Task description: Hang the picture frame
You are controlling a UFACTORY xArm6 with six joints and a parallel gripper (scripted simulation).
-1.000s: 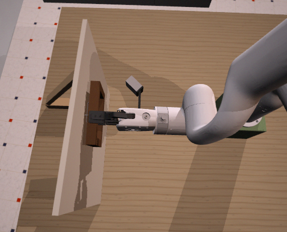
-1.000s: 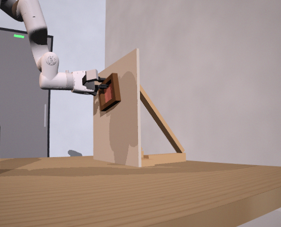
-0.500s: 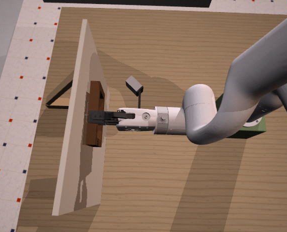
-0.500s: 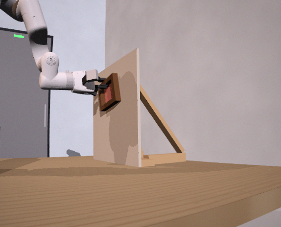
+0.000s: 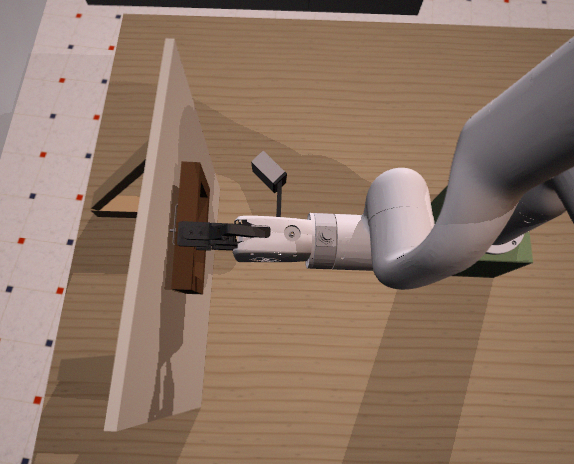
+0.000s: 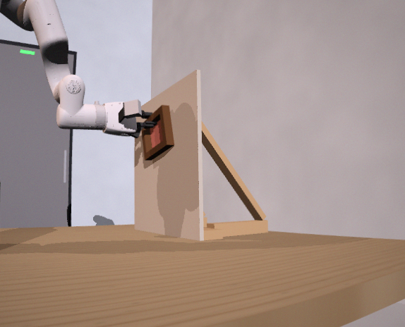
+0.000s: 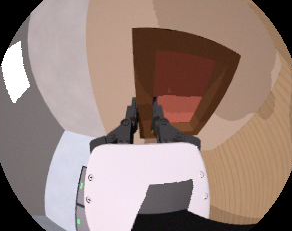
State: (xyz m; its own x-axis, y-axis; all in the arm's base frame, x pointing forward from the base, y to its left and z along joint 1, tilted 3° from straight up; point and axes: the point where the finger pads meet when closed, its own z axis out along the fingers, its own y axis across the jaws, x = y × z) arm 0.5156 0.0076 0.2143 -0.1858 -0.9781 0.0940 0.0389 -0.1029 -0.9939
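The upright board blocks passage leftward — its brace stands behind it. A small camera is mounted on the gripper's wrist.
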